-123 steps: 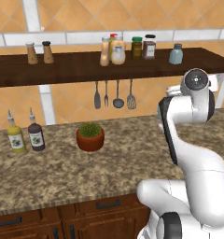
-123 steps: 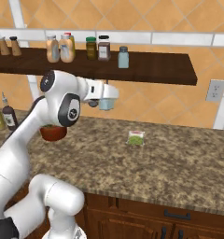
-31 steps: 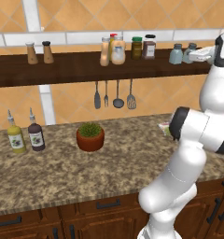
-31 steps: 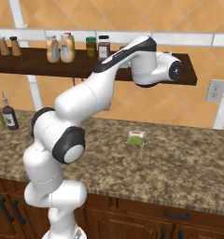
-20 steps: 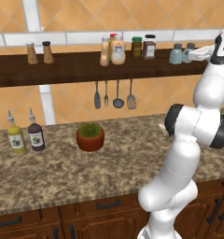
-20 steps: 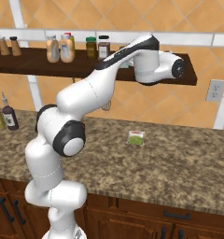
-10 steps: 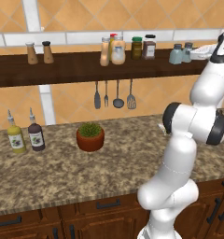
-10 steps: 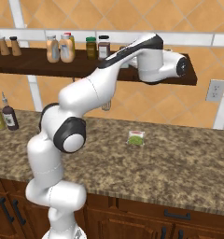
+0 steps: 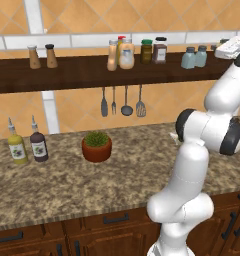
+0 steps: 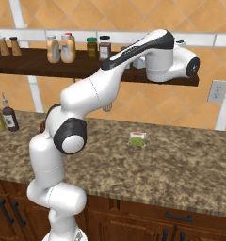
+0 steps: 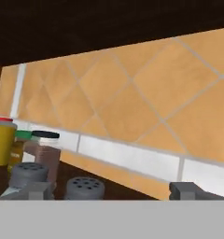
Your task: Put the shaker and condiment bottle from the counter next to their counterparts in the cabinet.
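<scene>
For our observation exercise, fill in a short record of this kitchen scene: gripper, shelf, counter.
gripper: gripper open, holding nothing, up at shelf level
shelf: shelf board carries left blue-grey shaker and right blue-grey shaker side by side; slim peach bottle beside wider peach bottle
counter: counter holds potted plant, yellow-green bottle, dark bottle

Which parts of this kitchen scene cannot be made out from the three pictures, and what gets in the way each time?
- Two blue-grey shakers: right base view, hidden behind the arm's white links.
- Their glass bodies: hand view, hidden behind the gripper's own grey body; just the perforated caps show.
- Fingers: hand view, only the tips; the gripper itself runs off the left base view's right edge.
- Green packet: label too small to read.
</scene>
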### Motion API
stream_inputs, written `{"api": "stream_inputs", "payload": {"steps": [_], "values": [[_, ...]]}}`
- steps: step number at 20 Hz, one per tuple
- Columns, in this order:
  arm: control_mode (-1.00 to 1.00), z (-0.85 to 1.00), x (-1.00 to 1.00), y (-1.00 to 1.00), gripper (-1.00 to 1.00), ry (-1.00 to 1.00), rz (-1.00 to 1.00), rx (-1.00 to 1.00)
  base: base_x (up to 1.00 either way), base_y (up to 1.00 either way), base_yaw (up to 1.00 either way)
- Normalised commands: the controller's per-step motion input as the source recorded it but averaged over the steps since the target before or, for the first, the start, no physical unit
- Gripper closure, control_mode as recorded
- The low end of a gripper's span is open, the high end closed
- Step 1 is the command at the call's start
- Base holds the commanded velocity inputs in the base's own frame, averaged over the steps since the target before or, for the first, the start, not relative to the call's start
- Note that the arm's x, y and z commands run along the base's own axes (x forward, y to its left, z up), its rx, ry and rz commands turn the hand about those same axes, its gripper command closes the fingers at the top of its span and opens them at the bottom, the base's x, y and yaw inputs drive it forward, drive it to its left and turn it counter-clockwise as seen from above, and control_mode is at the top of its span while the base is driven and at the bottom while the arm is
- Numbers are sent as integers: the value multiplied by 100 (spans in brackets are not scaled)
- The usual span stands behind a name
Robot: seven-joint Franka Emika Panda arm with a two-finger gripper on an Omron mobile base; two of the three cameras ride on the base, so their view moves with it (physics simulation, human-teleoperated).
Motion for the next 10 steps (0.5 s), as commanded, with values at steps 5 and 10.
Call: {"api": "stream_inputs", "payload": {"steps": [5, 10], "values": [[-100, 32, -91, -62, -100, -8, -12, -20, 0, 0, 0], [-100, 21, -100, -63, -100, 0, -16, -27, 0, 0, 0]]}}
